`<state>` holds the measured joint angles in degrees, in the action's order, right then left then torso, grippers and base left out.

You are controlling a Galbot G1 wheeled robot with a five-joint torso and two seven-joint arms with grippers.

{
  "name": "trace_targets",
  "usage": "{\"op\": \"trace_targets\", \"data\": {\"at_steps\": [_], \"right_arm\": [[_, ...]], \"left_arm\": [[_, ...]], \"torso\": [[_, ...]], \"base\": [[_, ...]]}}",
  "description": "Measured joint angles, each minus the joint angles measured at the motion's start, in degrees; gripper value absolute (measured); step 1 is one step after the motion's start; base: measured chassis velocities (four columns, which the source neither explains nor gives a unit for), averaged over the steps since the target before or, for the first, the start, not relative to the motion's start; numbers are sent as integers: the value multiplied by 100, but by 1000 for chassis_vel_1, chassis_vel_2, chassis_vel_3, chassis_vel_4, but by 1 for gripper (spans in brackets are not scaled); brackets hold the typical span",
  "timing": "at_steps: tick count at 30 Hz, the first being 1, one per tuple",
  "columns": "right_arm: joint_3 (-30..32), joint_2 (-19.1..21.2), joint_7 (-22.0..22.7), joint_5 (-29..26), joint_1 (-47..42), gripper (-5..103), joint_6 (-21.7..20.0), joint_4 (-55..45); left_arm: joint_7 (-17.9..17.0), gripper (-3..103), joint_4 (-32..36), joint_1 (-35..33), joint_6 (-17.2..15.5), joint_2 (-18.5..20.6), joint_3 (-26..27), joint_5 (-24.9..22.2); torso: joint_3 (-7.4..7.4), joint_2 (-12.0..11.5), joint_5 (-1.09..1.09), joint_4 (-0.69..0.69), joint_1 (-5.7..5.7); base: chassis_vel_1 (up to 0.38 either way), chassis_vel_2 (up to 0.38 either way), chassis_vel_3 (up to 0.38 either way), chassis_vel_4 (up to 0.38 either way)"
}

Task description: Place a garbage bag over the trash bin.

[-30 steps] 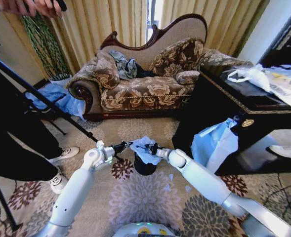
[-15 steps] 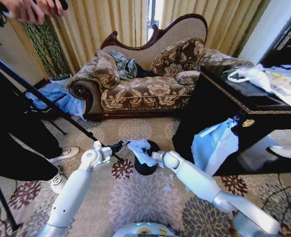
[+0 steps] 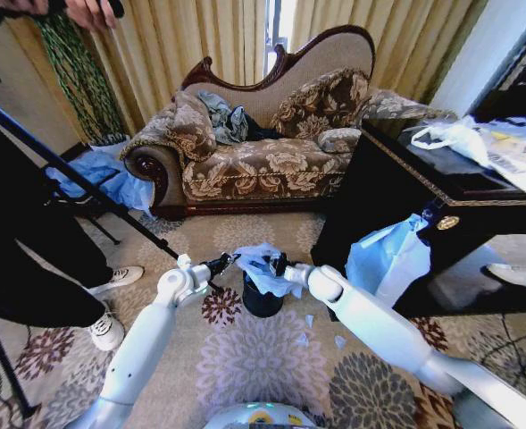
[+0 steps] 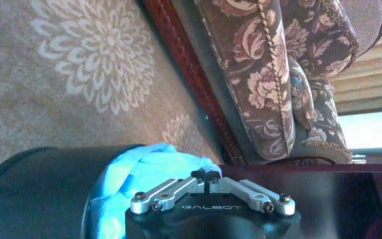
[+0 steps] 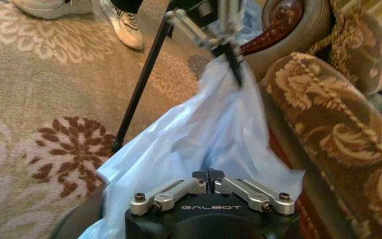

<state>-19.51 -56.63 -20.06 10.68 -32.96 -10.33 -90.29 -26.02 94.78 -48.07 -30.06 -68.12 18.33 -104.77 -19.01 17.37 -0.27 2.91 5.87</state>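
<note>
The pale blue garbage bag (image 3: 257,268) hangs stretched between my two grippers just above the black trash bin (image 3: 262,302) on the carpet. My left gripper (image 3: 226,262) is shut on the bag's left edge, and my right gripper (image 3: 276,265) is shut on its right edge. In the left wrist view, the left gripper (image 4: 206,175) pinches bunched blue garbage bag (image 4: 144,167) over the trash bin's rim (image 4: 38,194). In the right wrist view, the right gripper (image 5: 210,173) clamps the garbage bag (image 5: 198,134), and the left gripper (image 5: 234,67) grips the film's far corner.
A patterned sofa (image 3: 263,161) stands behind the bin. A black cabinet (image 3: 396,197) is at the right, with a pale blue bundle (image 3: 388,259) leaning on it and a white bag (image 3: 455,134) on top. A tripod leg (image 3: 84,188) and a person's shoes (image 3: 111,329) are at the left.
My right gripper has risen and moved back right with the bag's edge. The film is pulled out over the bin again. The left gripper has barely moved.
</note>
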Motion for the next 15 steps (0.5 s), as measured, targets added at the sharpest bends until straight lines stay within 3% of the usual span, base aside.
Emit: {"op": "trace_targets", "data": {"at_steps": [15], "right_arm": [[-80, -642, 97, 163, 61, 0, 111, 938]], "left_arm": [[-6, 0, -76, 163, 13, 84, -84, -69]], "torso": [[0, 0, -3, -1, 0]], "base": [[0, 0, 0, 0]]}}
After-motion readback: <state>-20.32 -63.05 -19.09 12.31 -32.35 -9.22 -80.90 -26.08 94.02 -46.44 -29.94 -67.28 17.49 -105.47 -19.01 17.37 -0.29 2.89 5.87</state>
